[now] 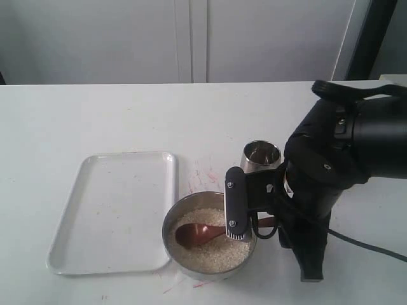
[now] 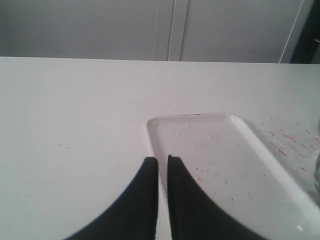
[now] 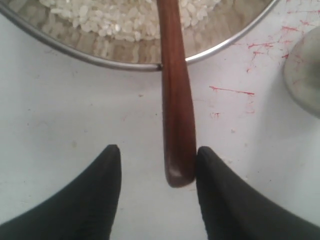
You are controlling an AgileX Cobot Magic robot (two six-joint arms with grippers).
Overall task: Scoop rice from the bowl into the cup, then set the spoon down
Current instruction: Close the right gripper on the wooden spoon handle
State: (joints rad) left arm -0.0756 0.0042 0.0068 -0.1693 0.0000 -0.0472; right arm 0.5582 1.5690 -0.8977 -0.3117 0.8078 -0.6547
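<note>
Closest to me, my right gripper (image 3: 159, 150) sits low over the white table (image 1: 76, 121), its two dark fingers spread on either side of the dark reddish-brown wooden spoon (image 3: 176, 100). One finger looks to be touching the end of the slim handle and the other stands apart from it, so nothing is pinched yet. The handle leans on the rim of the wide, shallow brushed-steel bowl (image 3: 100, 61), and the exterior view shows its oval end lying on the white uncooked rice (image 3: 115, 20) that fills the bowl.

Just beyond the bowl stands the small shiny steel tumbler, the cup (image 1: 261, 157), upright; I cannot tell whether it holds any rice. To the left lies a white rectangular tray (image 1: 108, 210), and my left gripper (image 2: 161, 162) is held up short of it, pointing nearly level, fingers pressed almost together on nothing.

I judge I am at the very first step, taking hold of the spoon. Next I need to close squarely on the handle end, firmly enough that the glossy wood does not twist, then dip and lift a level load towards the cup.
</note>
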